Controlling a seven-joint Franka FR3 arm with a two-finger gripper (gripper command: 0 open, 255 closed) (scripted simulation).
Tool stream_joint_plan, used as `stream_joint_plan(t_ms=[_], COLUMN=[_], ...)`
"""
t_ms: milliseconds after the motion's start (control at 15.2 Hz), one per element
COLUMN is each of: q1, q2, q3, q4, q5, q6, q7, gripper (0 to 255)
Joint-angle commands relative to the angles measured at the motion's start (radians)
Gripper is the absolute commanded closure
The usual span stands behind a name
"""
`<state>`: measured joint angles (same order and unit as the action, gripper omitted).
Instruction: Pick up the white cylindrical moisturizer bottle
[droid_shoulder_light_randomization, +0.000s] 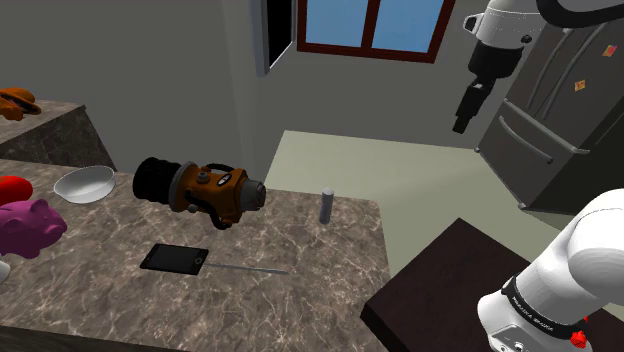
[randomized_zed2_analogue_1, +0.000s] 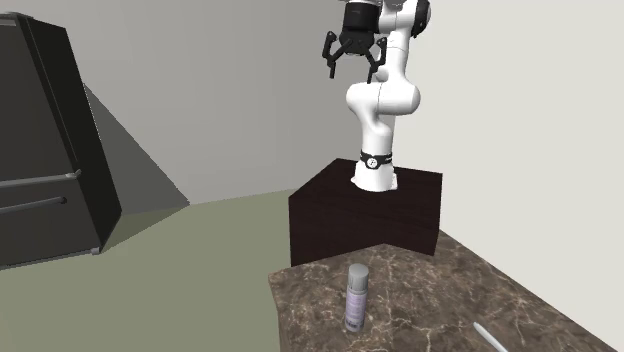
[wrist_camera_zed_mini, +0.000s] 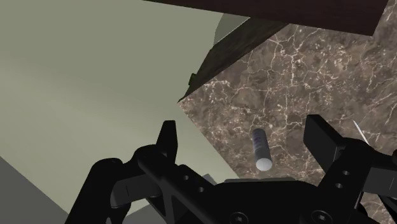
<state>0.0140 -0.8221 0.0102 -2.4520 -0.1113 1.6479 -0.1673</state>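
One small grey bottle (droid_shoulder_light_randomization: 326, 205) stands upright on the brown stone counter (droid_shoulder_light_randomization: 300, 310), close to the edge nearest the robot's dark stand (randomized_zed2_analogue_1: 370, 215). Nothing touches it. High up in the air, well away from the bottle, hangs the black gripper (randomized_zed2_analogue_1: 350, 66). Its two fingers are spread wide and hold nothing. Farther along the counter are a big orange and black tool (droid_shoulder_light_randomization: 205, 190), a flat black tablet (droid_shoulder_light_randomization: 174, 259), a white bowl (droid_shoulder_light_randomization: 84, 183) and a pink piggy bank (droid_shoulder_light_randomization: 28, 226). A grey fridge (droid_shoulder_light_randomization: 560, 110) stands across the room.
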Motion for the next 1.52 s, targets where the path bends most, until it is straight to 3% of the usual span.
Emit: stream_joint_plan(t_ms=[0, 726, 1452], q1=[0.0, 0.03, 0.058], q2=[0.0, 0.321, 0.743], q3=[0.0, 0.013, 0.035], q4=[0.0, -0.066, 0.04], q5=[0.0, 0.04, 0.072], q6=[0.0, 0.378, 0.689], q7=[0.0, 0.036, 0.054], gripper=[0, 0, 0])
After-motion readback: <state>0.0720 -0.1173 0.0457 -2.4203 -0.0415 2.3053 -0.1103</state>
